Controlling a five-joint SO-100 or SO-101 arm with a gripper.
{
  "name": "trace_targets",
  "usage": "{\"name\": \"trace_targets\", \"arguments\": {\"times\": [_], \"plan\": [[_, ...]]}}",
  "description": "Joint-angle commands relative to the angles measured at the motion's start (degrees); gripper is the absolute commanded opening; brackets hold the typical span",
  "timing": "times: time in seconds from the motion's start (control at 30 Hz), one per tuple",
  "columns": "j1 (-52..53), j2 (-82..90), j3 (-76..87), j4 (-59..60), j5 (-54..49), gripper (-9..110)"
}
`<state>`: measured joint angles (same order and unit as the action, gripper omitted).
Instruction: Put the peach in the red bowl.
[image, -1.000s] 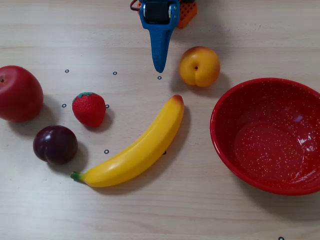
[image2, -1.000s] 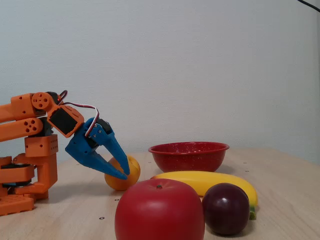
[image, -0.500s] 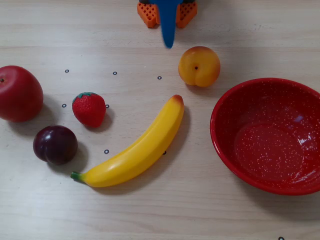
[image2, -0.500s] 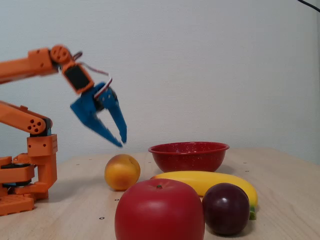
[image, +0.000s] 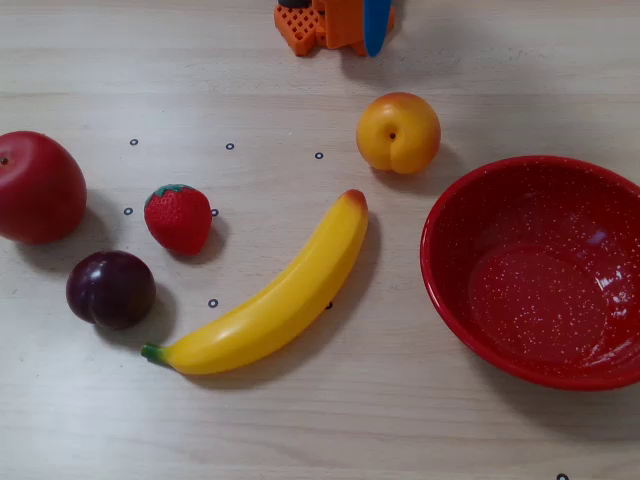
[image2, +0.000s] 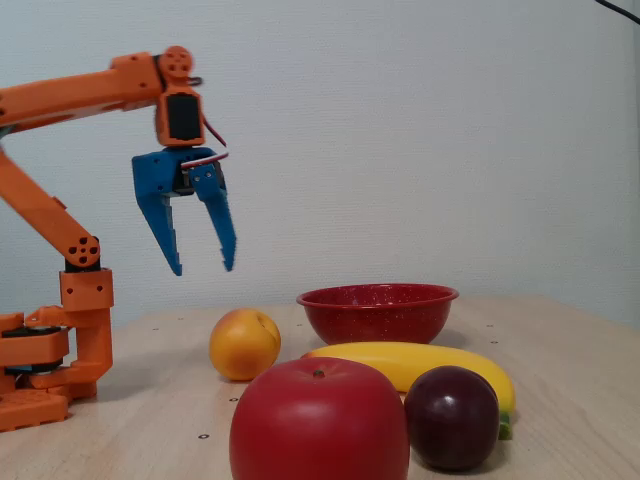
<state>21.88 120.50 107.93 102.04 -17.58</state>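
pincer (image2: 203, 269) hangs empty, jaws apart, high above the table (image: 400, 420), clear of all fruit. peach (image: 398, 132) rests on the table just left of the bowl (image: 470, 330) in the overhead view, not touching it. risk: the round glossy peach could slip or roll from an off-centre squeeze; the banana (image: 275, 300) lies near. count: one peach, one bowl, one banana, one apple (image: 38, 187), one plum (image: 110, 289), one strawberry (image: 179, 217).
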Motion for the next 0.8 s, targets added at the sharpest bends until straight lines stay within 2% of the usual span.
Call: {"name": "trace_targets", "arguments": {"times": [0.0,0.2,0.77], "plan": [[2.1,-4.3,-6.3,4.1,-3.1,35],[6.3,-14.4,-13.9,9.1,-5.4,43],[8.3,-27.9,-14.9,9.5,-5.8,48]]}}
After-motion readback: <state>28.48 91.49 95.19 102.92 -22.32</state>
